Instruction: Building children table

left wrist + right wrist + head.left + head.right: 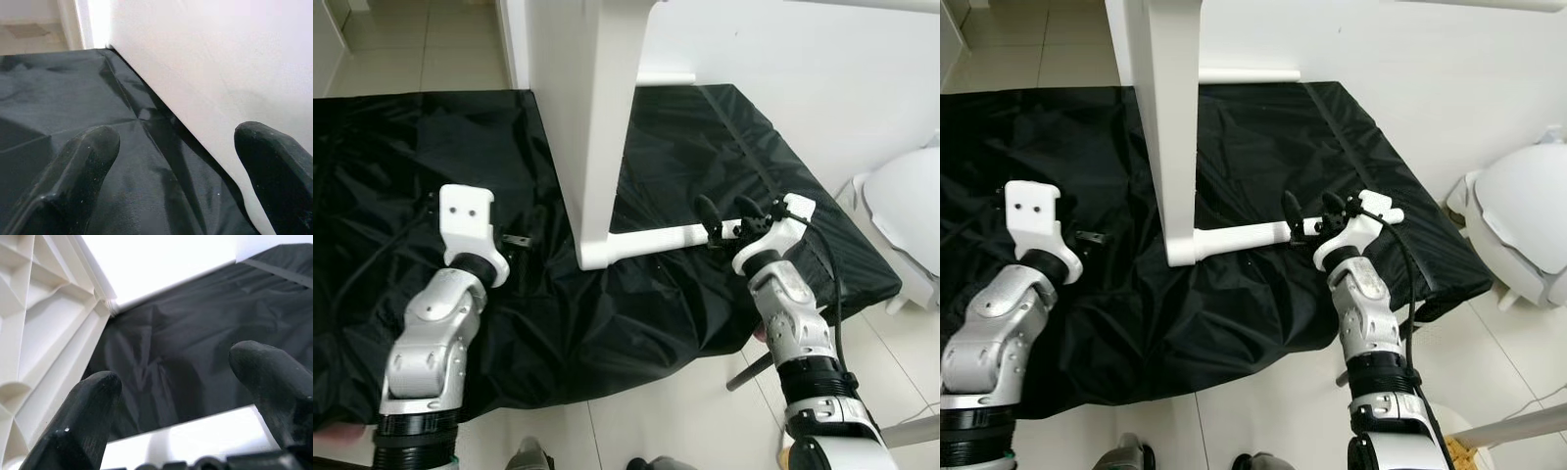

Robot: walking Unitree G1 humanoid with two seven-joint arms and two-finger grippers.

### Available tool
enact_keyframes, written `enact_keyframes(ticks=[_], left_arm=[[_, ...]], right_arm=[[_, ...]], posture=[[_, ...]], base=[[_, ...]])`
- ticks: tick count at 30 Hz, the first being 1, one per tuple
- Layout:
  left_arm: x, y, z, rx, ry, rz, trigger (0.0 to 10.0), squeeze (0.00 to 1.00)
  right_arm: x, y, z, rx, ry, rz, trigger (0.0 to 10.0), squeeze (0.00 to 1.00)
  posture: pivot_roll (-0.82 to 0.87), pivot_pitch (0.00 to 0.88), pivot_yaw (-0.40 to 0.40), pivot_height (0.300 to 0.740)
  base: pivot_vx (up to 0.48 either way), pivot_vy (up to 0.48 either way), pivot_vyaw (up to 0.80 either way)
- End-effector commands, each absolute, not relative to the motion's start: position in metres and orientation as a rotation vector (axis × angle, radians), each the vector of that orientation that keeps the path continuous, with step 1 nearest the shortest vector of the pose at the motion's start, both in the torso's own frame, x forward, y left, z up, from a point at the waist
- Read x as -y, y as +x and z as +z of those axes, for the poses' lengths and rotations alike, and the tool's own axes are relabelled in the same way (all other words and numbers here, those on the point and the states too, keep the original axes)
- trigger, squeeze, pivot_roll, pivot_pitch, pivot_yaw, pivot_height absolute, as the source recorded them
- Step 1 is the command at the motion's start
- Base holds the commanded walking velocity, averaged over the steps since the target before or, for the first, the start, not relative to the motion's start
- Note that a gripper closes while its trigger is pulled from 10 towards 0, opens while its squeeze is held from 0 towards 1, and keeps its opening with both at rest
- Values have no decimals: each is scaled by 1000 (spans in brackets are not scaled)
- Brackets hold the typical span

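Note:
A white table top (592, 108) stands on edge on a black mat (401, 166). From its lower corner a round white leg (651, 241) runs along the mat to my right. My right gripper (726, 210) is at the leg's far end. It is open, with its black fingers (83, 411) spread wide and pointing past the leg, which crosses near the palm. My left gripper (176, 147) is open just left of the table top, low over the mat, with nothing between its fingers. In the eye views its white wrist housing (468, 220) hides them.
A small metal part (516, 239) of my left gripper shows between my left wrist and the table top. A white rounded object (906, 220) stands on the tiled floor off the mat's right edge. The mat's front edge is near my feet, where a dark rod (749, 372) shows.

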State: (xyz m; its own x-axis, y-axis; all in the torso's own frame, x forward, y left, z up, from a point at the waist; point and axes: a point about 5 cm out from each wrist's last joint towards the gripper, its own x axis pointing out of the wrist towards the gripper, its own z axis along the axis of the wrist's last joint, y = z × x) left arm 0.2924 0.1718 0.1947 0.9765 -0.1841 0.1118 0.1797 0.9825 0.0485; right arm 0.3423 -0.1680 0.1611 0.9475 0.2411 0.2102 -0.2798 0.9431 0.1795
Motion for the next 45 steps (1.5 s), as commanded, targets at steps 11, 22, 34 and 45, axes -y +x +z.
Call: enact_keyframes(ticks=[11, 22, 34, 45], left_arm=[[-149, 272, 206, 193, 0, -335, 10000, 0], [-135, 260, 221, 246, -52, -391, 10000, 0], [-109, 260, 221, 239, -17, -519, 10000, 0], [-98, 274, 224, 218, -4, -544, 10000, 31]], right_arm=[[176, 341, 158, 183, 134, 233, 10000, 0], [174, 347, 163, 193, 87, 253, 10000, 0], [170, 351, 163, 188, 70, 252, 10000, 0], [174, 354, 166, 201, 63, 223, 10000, 0]], posture=[[72, 26, -73, 740], [96, 16, -80, 740], [114, 39, -89, 740], [86, 58, -59, 740]], base=[[0, 0, 0], [0, 0, 0], [0, 0, 0], [0, 0, 0]])
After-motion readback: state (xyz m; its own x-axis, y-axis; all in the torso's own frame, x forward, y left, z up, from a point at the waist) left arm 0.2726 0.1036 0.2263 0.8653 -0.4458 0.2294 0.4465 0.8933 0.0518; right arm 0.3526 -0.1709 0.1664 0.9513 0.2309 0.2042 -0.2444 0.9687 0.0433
